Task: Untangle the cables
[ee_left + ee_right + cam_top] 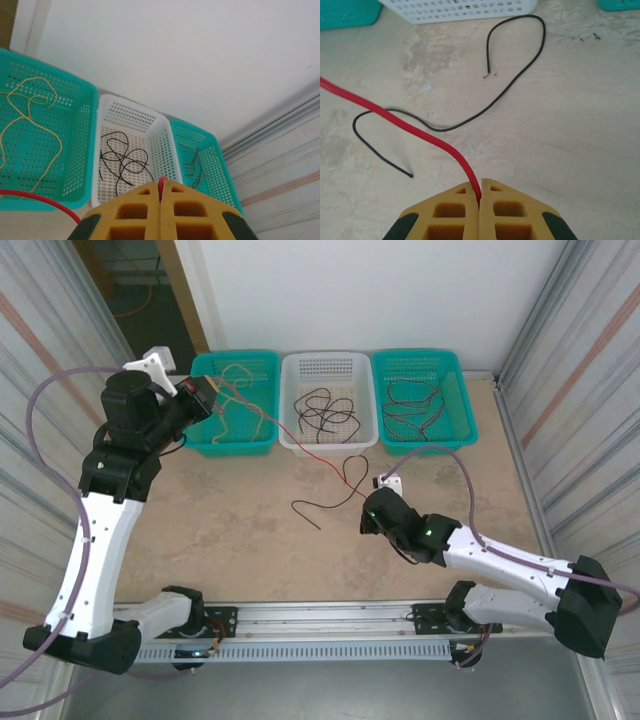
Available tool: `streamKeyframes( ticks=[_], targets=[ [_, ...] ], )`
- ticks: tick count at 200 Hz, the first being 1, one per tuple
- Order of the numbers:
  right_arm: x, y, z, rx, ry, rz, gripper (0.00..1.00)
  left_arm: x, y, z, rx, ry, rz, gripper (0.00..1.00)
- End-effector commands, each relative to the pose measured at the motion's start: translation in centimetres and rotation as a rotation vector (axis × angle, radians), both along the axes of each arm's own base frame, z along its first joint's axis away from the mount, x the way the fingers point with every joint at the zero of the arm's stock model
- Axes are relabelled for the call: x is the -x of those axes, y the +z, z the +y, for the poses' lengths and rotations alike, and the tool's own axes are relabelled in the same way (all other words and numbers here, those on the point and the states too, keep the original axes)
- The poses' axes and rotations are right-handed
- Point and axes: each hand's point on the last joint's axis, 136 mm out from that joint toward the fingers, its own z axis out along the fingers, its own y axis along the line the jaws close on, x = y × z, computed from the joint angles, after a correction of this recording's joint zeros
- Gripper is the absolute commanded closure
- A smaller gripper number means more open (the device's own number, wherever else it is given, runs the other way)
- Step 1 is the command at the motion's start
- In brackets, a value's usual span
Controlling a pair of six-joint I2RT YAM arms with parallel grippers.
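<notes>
- The red cable [335, 470] [40, 196] [420, 131] is stretched in one nearly straight diagonal line. Its long axis runs from left of the white basket [330, 443] [131, 116], past that basket's near-left corner, to a spot on its near side and slightly right.
- The left gripper [205, 395] [161, 187] sits left of the white basket, over the left teal basket [235, 445] [80, 155]. Its jaws are pressed together on one end of the red cable, and a bit of red shows between the tips.
- The right gripper [372, 505] [480, 187] is low over the table [220, 520], on the near side of the white basket. Its jaws are pinched tight on the other end of the red cable, which leaves the tips heading up and to the left.
- A loose black cable [325, 504] [442, 130] lies flat on the table just near of the white basket, under the red cable. It snakes roughly left to right. One end hooks back in a narrow loop near the basket's front wall, and the other end points toward the arms.
- The white basket holds a tangle of black cables [325, 412] [125, 162].
- The left teal basket holds a tan cable [235, 400] [30, 120] in loose loops.
- The right teal basket [420, 445] [215, 175], touching the white basket's right side, holds dark cables [415, 405] [192, 165] in loops.
</notes>
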Motion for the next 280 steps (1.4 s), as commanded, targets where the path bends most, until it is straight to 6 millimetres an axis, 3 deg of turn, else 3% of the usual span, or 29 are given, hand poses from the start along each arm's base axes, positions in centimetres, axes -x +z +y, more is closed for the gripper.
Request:
streamKeyframes(
  ticks=[1, 22, 34, 52, 68, 88, 107, 129, 183, 224, 230, 258, 280],
  targets=[
    [1.2, -2.9, -3.9, 0.108, -0.094, 0.087, 1.00, 1.1, 6.9, 2.2, 0.042, 0.089, -0.205, 1.00],
    [0.7, -0.4, -3.8, 0.072, -0.104, 0.051, 1.00, -0.1, 6.0, 0.0, 0.075, -0.021, -0.175, 1.00],
    [0.3, 2.8, -3.7, 0.025, -0.107, -0.005, 0.99, -1.1, 4.6, -2.1, 0.118, -0.110, -0.146, 1.00],
    [-0.8, 7.4, -4.1, 0.019, -0.144, -0.091, 0.57, -1.9, 3.2, -5.5, 0.121, -0.199, -0.152, 1.00],
    [-1.7, 12.1, -5.9, 0.043, -0.230, -0.170, 0.36, -2.7, 2.8, -8.6, 0.126, -0.281, -0.182, 1.00],
    [-2.3, 17.2, -8.3, 0.023, -0.321, -0.235, 0.31, -3.8, 3.0, -12.9, 0.149, -0.388, -0.213, 1.00],
    [-1.9, 19.8, -11.4, 0.007, -0.438, -0.265, 0.30, -4.8, 3.4, -17.2, 0.150, -0.472, -0.241, 1.00],
    [-0.6, 20.9, -14.5, -0.026, -0.547, -0.267, 0.31, -5.8, 3.9, -21.5, 0.202, -0.538, -0.298, 1.00],
    [2.5, 20.7, -17.3, -0.146, -0.576, -0.293, 0.32, -9.2, 5.0, -28.2, 0.355, -0.613, -0.432, 1.00],
    [4.1, 21.2, -18.6, -0.173, -0.569, -0.312, 0.32, -13.1, 4.7, -31.0, 0.394, -0.614, -0.547, 1.00],
    [4.3, 21.3, -18.8, -0.168, -0.568, -0.313, 0.32, -14.2, 3.4, -31.8, 0.390, -0.610, -0.547, 1.00],
    [5.3, 21.6, -20.0, -0.153, -0.572, -0.331, 0.31, -16.6, 3.4, -32.9, 0.331, -0.571, -0.631, 1.00],
    [5.8, 21.5, -20.4, -0.153, -0.566, -0.335, 0.31, -18.5, 1.9, -34.2, 0.287, -0.552, -0.647, 1.00]
  ],
)
